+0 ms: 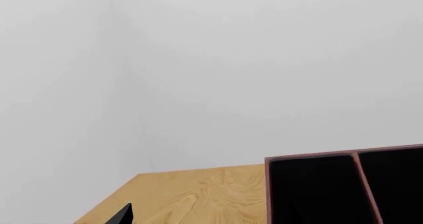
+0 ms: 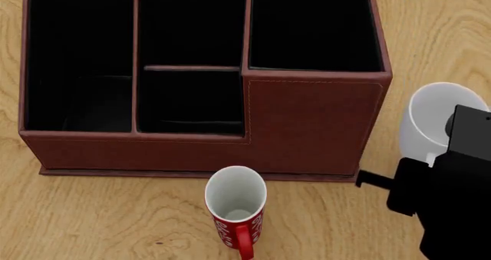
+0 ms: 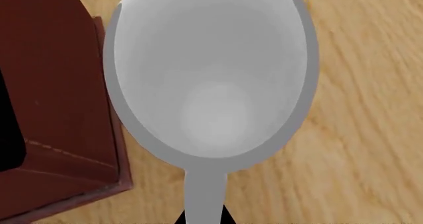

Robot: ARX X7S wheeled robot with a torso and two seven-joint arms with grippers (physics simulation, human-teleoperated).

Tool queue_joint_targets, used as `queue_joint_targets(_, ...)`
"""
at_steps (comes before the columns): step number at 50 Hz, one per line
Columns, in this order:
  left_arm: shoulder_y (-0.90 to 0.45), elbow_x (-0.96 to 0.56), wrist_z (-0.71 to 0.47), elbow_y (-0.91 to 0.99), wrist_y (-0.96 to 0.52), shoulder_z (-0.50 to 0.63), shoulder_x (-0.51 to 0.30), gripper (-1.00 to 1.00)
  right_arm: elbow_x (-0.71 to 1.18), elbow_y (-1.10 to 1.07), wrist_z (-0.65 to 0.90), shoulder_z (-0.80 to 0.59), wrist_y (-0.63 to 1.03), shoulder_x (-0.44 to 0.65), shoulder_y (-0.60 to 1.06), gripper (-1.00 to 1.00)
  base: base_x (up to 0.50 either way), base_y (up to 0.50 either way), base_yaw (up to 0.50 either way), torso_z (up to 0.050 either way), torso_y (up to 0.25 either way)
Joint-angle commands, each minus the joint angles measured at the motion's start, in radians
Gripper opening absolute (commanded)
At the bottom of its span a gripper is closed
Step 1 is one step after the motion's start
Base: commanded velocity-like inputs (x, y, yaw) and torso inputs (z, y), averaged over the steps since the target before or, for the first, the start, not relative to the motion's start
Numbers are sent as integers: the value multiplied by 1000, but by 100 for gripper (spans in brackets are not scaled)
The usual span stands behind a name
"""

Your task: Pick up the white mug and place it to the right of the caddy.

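While the left arm sits out of the head view, its wrist camera catches only a corner of the wooden table (image 1: 191, 194), a bit of the caddy (image 1: 343, 189) and one dark sliver that may be a fingertip, so whether the left gripper is spread or closed, I cannot tell.

Moving across the head view: the caddy (image 2: 314, 122) fills the far left and centre, its black-lined compartments empty. Just in front of it stands the red mug (image 2: 236, 211), upright, handle pointing toward the robot, untouched because it is not the target.

Now to the right! The white mug (image 2: 431, 121) is upright just beside the caddy's right wall, exactly the side the task names. The right arm (image 2: 449, 202) hangs over it, hiding the mug's near side and handle. Through the right wrist camera the white mug (image 3: 211, 75) fills the frame from above, its handle running toward the camera between two dark fingertips (image 3: 228, 216). My read: the right gripper is pinching that handle, and the mug looks ready to be lowered.
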Motion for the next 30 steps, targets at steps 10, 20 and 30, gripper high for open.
queue_joint_targets(10, 6, 1, 9, -9, 0, -5, 6, 100, -31, 40, -19, 1, 6, -29, -16, -100, 0, 0, 0, 0, 1)
queue_joint_targets(20, 10, 6, 11, -12, 0, -6, 11, 100, -28, 45, -15, 0, 9, -38, -20, -100, 0, 0, 0, 0, 1)
queue_joint_targets(30, 17, 7, 15, -24, 5, -7, 15, 100, -34, 72, -21, -4, 12, -56, -22, -100, 0, 0, 0, 0, 0)
